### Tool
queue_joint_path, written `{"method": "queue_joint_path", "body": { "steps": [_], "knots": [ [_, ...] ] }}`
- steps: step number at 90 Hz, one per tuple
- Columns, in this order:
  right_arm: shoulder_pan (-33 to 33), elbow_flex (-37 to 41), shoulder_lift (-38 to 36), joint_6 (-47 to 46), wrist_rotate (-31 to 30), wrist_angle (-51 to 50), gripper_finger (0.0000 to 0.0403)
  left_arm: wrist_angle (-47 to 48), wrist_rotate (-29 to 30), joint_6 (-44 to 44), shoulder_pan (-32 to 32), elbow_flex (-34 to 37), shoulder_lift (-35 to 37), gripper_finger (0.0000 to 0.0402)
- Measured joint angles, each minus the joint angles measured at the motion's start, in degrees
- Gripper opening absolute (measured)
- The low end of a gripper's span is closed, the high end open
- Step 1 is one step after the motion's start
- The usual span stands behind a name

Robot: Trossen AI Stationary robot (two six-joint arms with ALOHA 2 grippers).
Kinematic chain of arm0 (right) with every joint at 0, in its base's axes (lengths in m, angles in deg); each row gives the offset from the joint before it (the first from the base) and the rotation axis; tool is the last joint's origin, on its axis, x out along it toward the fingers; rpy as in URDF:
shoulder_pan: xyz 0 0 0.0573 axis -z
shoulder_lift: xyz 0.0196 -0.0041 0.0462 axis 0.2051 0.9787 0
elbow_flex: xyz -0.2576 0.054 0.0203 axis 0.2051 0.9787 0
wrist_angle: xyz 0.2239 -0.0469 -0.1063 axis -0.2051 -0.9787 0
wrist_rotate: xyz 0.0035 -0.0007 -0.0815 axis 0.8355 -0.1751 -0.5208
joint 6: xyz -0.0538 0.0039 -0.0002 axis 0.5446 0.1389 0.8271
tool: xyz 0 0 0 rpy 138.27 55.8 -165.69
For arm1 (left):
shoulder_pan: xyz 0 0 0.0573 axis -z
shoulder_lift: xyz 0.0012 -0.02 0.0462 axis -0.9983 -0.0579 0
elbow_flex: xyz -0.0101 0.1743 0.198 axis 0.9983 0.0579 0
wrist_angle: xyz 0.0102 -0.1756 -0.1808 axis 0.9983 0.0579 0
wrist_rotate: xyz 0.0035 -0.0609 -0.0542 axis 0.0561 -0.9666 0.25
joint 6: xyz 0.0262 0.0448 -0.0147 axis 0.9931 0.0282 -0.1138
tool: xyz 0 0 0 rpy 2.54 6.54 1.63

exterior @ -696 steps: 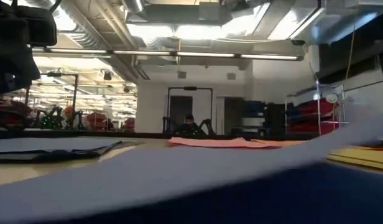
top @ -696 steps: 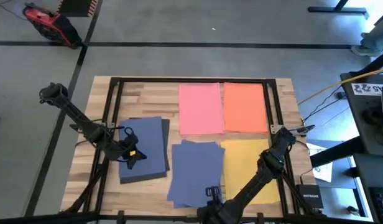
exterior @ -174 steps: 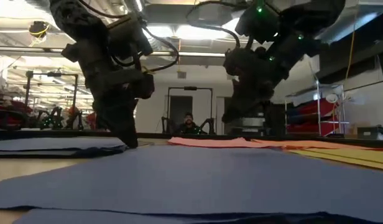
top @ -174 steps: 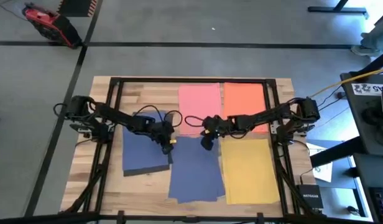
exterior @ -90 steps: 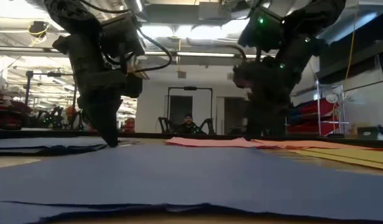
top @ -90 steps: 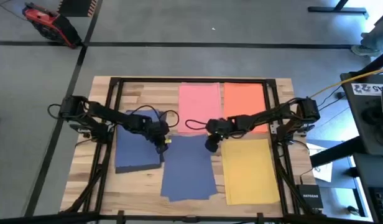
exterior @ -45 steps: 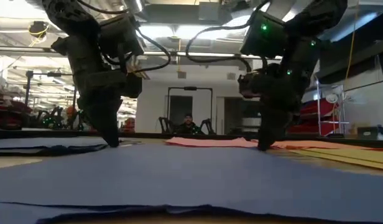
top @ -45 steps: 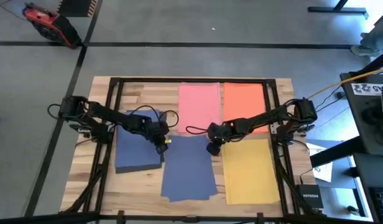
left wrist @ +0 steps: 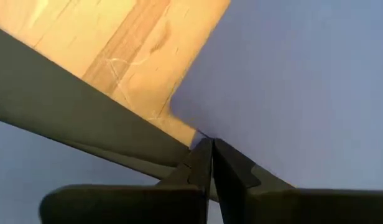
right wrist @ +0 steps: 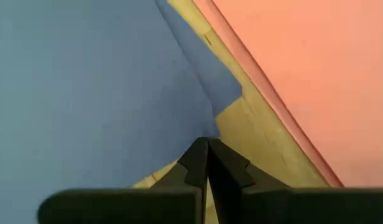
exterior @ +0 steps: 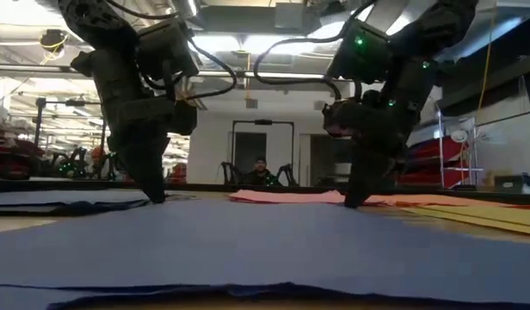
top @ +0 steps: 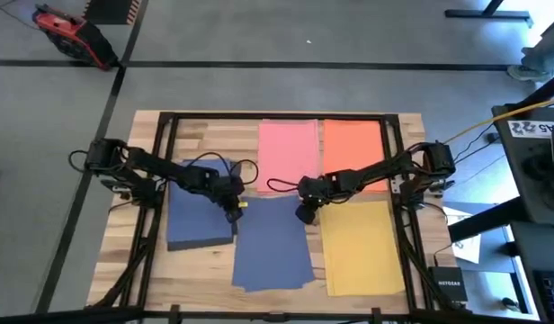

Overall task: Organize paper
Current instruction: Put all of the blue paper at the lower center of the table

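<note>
A stack of blue paper [top: 272,243] lies flat at the table's near middle. A second blue stack [top: 198,211] lies on a black sheet [top: 238,183] to its left. Pink paper [top: 289,157] and orange-red paper [top: 353,155] lie at the far side, and yellow paper [top: 362,247] lies near right. My left gripper [top: 234,212] is shut at the middle blue stack's far left corner. My right gripper [top: 302,214] is shut at its far right corner. Both point down at the table [exterior: 153,200] [exterior: 349,204]. My left gripper presses its shut fingertips [left wrist: 210,144] down on the blue stack's far left corner [left wrist: 198,121], slanting down from above. The paper lies flat on the table. My right gripper sets its shut fingertips [right wrist: 207,144] on the blue stack's far edge beside the far right corner [right wrist: 226,93], from above. The sheets stay flat.
A black metal frame [top: 277,115] runs around the table's working area, with rails along the left [top: 156,180] and right [top: 398,180]. Bare wood [top: 205,135] shows at the far left. A person [exterior: 261,170] sits in the room beyond the table.
My right gripper has come down onto the table at the blue stack's far right corner and shifted slightly toward the table's left edge. My left gripper and the paper have stayed where they were.
</note>
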Motion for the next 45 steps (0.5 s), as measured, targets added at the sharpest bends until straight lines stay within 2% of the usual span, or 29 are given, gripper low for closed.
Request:
{"method": "queue_joint_path", "body": {
  "steps": [45],
  "knots": [
    [0.2, 0.0, -1.4, 0.0, -3.3, -2.3, 0.0000, 0.3, 0.2, 1.7, 0.0, -0.1, 0.0, 0.0000]
  ]
}}
